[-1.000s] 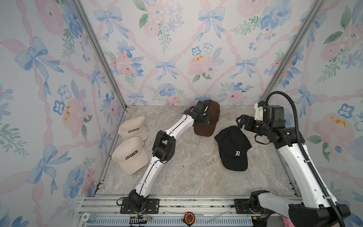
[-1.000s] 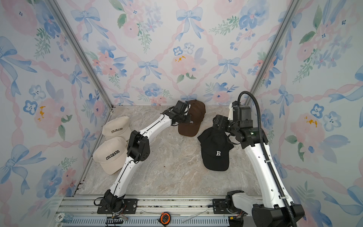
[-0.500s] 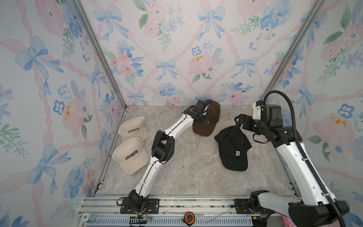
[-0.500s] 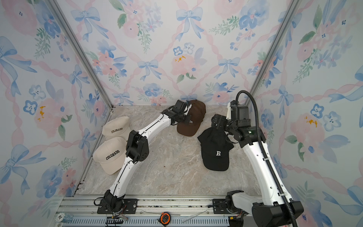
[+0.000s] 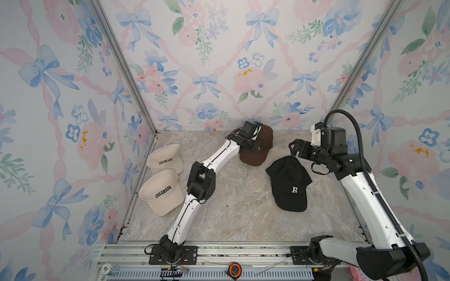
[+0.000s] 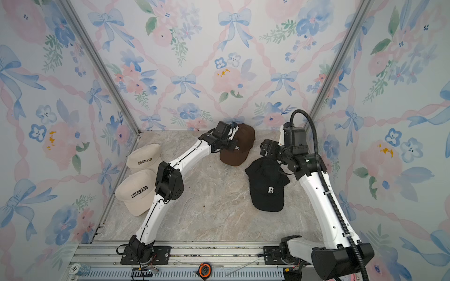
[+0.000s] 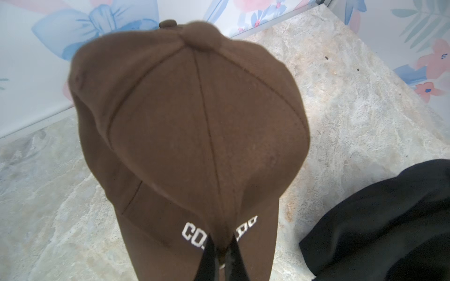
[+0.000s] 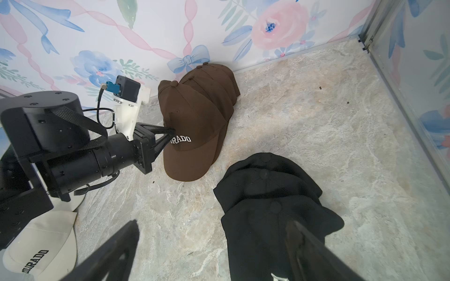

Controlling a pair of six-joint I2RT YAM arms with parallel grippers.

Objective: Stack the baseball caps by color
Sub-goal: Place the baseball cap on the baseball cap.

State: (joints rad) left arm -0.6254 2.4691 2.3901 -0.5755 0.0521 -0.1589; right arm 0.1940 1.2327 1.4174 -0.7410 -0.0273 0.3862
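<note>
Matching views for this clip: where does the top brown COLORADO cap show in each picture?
Top views: top brown cap lies near the back wall, centre, partly behind the left arm.
Left wrist: fills the middle, its front pinched by the shut left gripper.
Right wrist: upper centre, on the brown stack.
Shared landmark: the black cap stack beside it.

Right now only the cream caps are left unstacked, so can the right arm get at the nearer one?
Probably not: the cream cap lies by the left wall, beyond the left arm; the right gripper hovers open.
</note>
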